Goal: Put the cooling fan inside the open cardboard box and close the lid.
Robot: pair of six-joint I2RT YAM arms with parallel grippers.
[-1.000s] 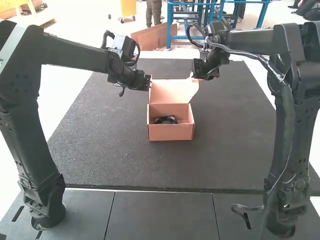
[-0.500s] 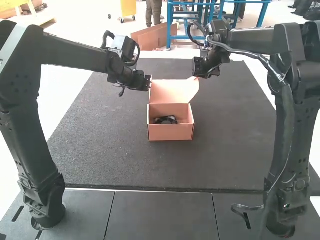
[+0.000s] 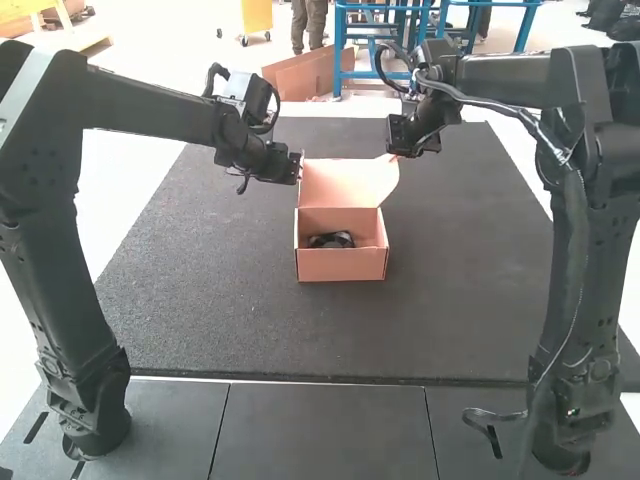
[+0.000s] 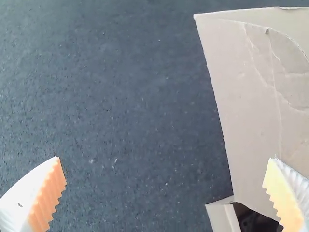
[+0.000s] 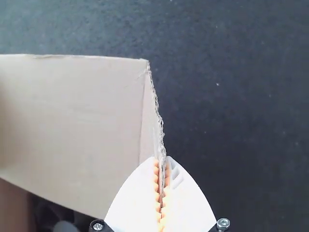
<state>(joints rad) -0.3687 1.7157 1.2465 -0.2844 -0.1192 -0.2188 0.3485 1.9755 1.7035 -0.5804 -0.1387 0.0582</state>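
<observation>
Fan (image 3: 330,240) black, inside tan box (image 3: 340,262); right tool (image 5: 161,189) pinching lid (image 3: 345,183); left tool (image 4: 164,193) wide.

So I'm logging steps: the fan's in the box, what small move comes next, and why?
Probably the right claw should swing the lid down over the cardboard box: it is shut on the lid's edge, the cooling fan lies inside, and the lid stands upright. The left claw hangs open beside it.
</observation>
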